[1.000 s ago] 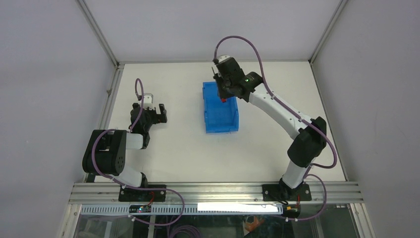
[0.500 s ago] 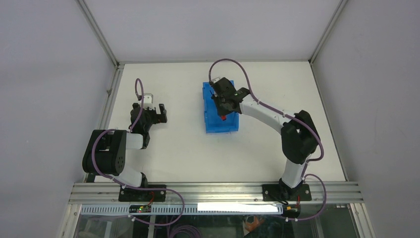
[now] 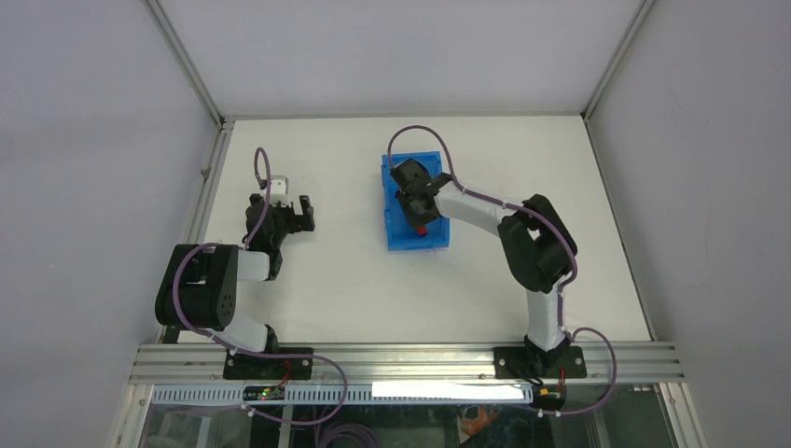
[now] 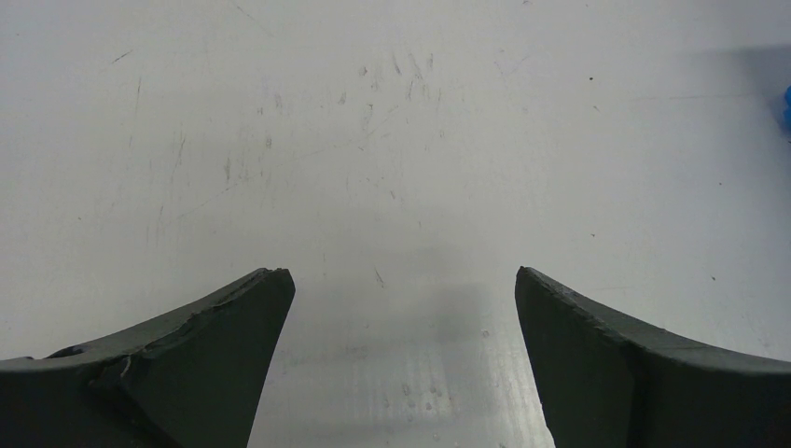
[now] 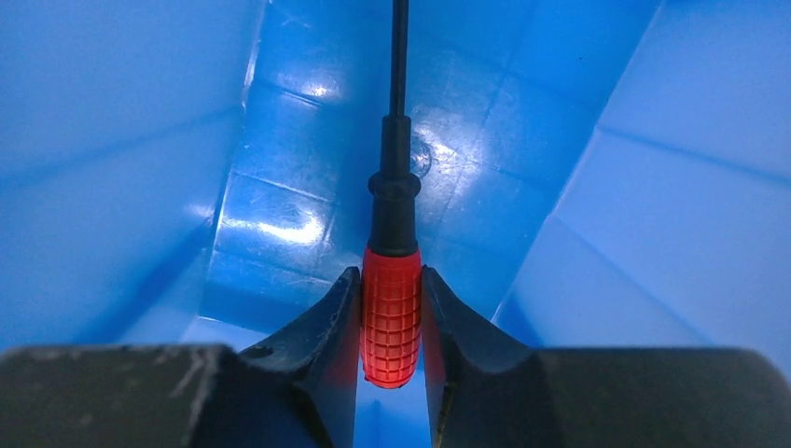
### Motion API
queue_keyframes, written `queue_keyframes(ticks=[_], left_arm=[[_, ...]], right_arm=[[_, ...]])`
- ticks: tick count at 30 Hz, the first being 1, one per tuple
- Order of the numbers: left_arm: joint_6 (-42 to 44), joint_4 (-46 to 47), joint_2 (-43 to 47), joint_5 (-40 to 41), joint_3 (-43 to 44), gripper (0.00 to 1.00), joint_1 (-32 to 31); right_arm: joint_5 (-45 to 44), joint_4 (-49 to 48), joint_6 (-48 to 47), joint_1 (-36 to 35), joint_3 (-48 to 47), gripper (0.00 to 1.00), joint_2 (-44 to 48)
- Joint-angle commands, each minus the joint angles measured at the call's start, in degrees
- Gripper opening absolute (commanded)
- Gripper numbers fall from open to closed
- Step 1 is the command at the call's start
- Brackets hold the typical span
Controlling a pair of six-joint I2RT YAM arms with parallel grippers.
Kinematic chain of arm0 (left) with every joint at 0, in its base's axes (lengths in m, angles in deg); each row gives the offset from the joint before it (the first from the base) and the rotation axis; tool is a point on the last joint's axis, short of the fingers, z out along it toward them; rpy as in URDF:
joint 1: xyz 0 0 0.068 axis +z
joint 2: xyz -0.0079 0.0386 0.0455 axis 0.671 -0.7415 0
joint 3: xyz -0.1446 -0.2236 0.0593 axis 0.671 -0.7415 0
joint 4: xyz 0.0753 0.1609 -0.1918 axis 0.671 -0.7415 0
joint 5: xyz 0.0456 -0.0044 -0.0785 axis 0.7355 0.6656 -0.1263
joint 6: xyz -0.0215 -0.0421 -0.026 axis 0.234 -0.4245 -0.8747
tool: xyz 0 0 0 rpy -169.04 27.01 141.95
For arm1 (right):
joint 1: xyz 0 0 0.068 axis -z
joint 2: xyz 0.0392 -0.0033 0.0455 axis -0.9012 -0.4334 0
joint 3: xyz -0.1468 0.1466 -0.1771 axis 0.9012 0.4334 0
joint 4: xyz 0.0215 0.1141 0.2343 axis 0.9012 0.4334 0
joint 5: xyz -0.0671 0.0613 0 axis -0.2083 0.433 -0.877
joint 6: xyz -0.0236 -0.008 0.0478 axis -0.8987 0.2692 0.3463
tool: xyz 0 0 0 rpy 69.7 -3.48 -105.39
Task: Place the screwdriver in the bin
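The screwdriver (image 5: 391,317) has a ribbed red handle and a thin black shaft pointing away from the camera. My right gripper (image 5: 391,280) is shut on the red handle, a finger pressed on each side. It reaches down inside the blue bin (image 5: 280,215), whose walls fill the right wrist view. From above, the right gripper (image 3: 416,213) is low in the bin (image 3: 396,231), with a bit of the red screwdriver (image 3: 422,229) showing beside it. My left gripper (image 3: 297,213) rests far left of the bin, open and empty (image 4: 404,275) over the white table.
White table (image 3: 354,280) with a raised metal frame along its left and back edges. A sliver of blue bin (image 4: 786,98) shows at the right edge of the left wrist view.
My right arm has swung from the bin's far end toward its near end and dropped down into it, carrying the screwdriver. The left arm has not moved.
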Motion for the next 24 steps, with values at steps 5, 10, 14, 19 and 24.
queue_keyframes(ticks=[5, 10, 14, 19, 24], left_arm=[[-1.1, 1.6, 1.7, -0.5, 0.0, 0.99, -0.2], [-1.1, 1.7, 1.7, -0.5, 0.0, 0.99, -0.1], [-1.1, 1.7, 1.7, -0.5, 0.0, 0.99, -0.2], [-1.1, 1.7, 1.7, -0.5, 0.0, 0.99, -0.2], [-1.1, 1.7, 1.7, -0.5, 0.0, 0.99, -0.2]], right_arm=[[-1.2, -1.5, -0.8, -0.1, -4.0, 0.35, 3.2], [-1.4, 0.2, -2.4, -0.2, -7.8, 0.35, 7.6], [-6.3, 2.6, -1.7, 0.2, -10.7, 0.46, 11.8], [-10.5, 6.7, -0.8, 4.9, -10.4, 0.86, 17.7], [-7.3, 8.2, -0.4, 17.6, -4.4, 0.99, 24.6]])
